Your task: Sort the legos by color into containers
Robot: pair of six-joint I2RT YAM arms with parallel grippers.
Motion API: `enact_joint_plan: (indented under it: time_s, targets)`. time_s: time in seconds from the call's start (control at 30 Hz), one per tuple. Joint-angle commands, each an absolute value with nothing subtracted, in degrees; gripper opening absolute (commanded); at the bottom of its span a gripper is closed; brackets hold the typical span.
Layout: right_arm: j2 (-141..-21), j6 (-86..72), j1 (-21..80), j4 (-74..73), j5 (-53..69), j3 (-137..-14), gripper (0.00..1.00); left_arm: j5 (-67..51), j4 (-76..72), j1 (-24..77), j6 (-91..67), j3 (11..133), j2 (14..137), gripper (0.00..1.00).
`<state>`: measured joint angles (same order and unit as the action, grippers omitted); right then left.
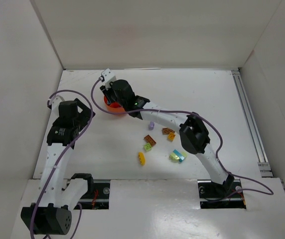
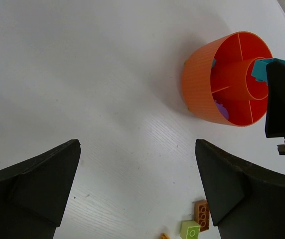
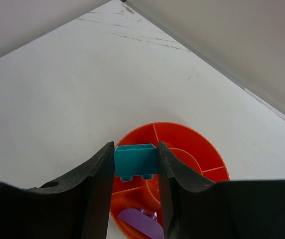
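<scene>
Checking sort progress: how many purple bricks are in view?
2: one purple brick in the dish, one loose on the table. The dish may hide more.

"Where did the top camera sit?"

"High above the near edge of the flat white table, looking down and forward over all of it from far off."

"And the wrist cameras?"

"The left one looked down between the fingers of the left gripper from some height, with the round orange-red divided plastic dish at upper right. The right one sat very close above that dish, looking past the right gripper toward a table corner."

"What did they share?"

"All three caught the dish. The top and left views also shared the small brown studded brick and the lime-green studded brick."
</scene>
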<state>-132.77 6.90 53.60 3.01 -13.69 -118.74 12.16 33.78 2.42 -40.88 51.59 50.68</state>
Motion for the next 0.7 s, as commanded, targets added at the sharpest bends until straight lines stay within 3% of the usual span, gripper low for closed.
enact_joint_plan:
  time_s: [0.0,0.4,0.67]
  targets:
    - [-132.45,7.38,53.17,4.66,-13.27,-121.55,0.14,10.73,31.73,1.15,-39.20,54.23,49.22,0.99]
    - [-133.59,8.96,52.65,4.66,-9.41,-121.03,0.14,10.20,31.73,1.14,-38.67,53.18,48.69,0.99]
    - [-140.08,11.43,52.12,4.66,-6.33,-127.00,0.15,10.20,31.20,1.14,-39.20,53.17,48.69,0.99]
